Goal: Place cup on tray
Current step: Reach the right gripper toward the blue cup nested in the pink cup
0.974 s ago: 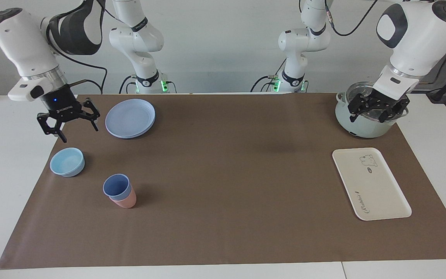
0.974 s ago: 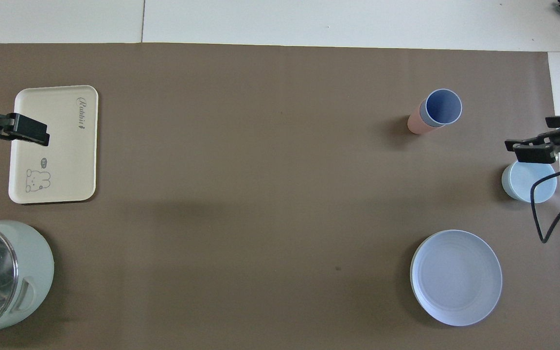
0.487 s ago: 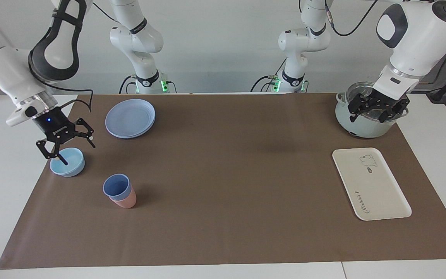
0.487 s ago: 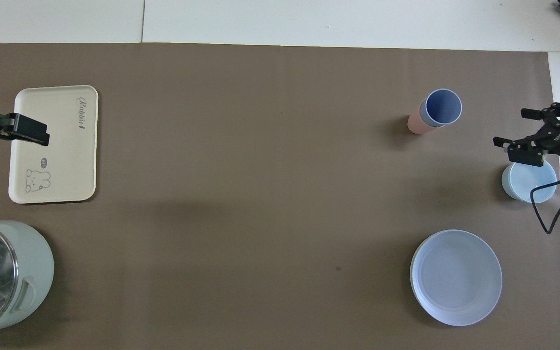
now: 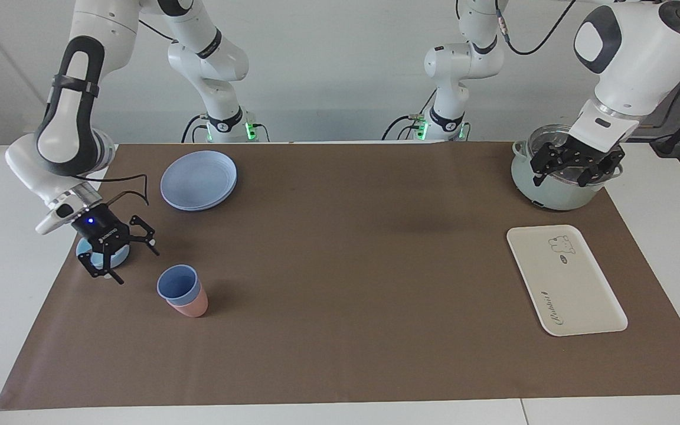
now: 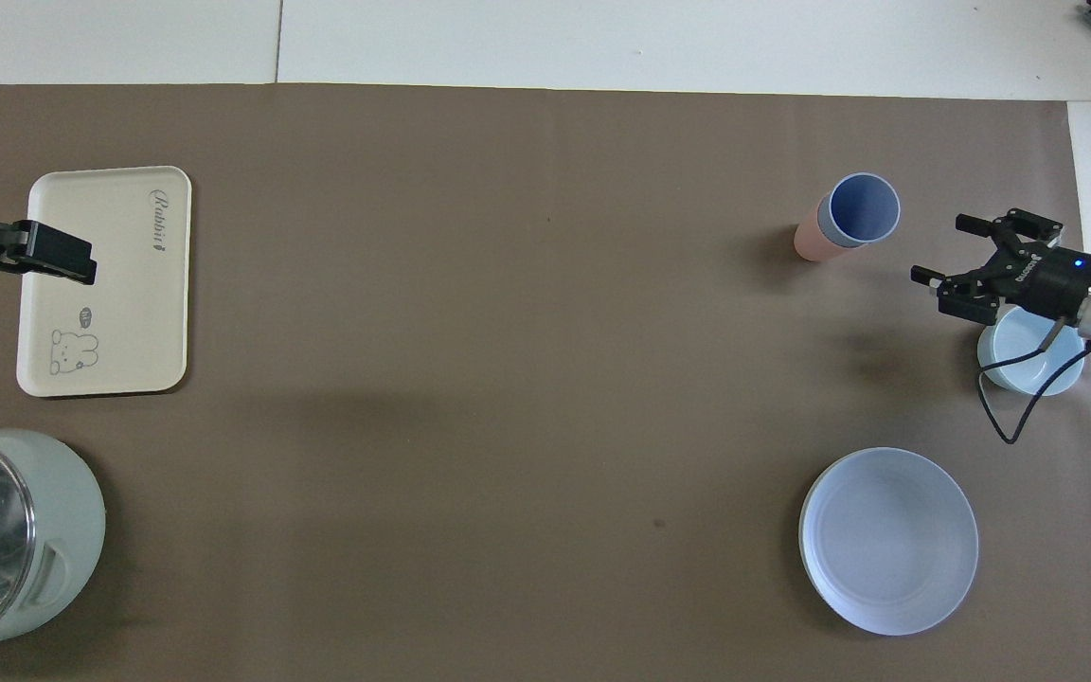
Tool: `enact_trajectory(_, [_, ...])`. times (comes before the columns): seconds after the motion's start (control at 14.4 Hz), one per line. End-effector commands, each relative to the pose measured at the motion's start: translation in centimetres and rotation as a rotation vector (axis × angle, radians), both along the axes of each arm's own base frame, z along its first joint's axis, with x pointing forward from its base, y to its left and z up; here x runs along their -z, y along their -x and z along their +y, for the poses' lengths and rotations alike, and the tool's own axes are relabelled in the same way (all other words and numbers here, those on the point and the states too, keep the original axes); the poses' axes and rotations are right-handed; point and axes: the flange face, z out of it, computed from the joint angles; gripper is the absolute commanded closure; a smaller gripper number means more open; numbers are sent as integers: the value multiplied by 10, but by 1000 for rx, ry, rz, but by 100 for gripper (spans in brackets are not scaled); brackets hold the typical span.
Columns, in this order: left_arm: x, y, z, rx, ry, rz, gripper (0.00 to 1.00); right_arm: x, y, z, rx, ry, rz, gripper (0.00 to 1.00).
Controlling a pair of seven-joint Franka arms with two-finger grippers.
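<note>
You have the tray [image 5: 566, 279] lying bare at the left arm's end of the table, well apart from the cup [image 5: 179, 284], which stands nested inside a pink cup [image 5: 189, 306] at the right arm's end. The right gripper [image 5: 118, 257] hangs low with its fingers spread wide, just beside the cup and over the edge of a light-blue bowl [image 6: 1028, 352]. The left gripper [image 5: 575, 163] waits over the tray, fingers apart. Judge the cup light, stiff and smooth: take it by the rim wall above the pink one, or both may lift together. The facing view shows you how low the right gripper sits; the overhead view shows the cup's empty inside [image 6: 863, 209] and the clear gap between gripper [image 6: 967, 262] and cup.
</note>
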Motion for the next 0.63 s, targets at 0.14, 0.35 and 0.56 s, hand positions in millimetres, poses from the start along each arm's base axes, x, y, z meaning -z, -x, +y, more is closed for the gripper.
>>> enact_trajectory(0.14, [-2, 7, 3, 11, -15, -7, 0, 48, -5, 5, -2, -107, -84, 0])
enact_trajectory(0.35, [-2, 7, 3, 11, -15, -7, 0, 64, -8, 16, 21, -161, -80, 0])
enact_trajectory(0.56, [-2, 7, 2, 12, -15, -7, 0, 63, -17, 39, 21, -183, -108, 0])
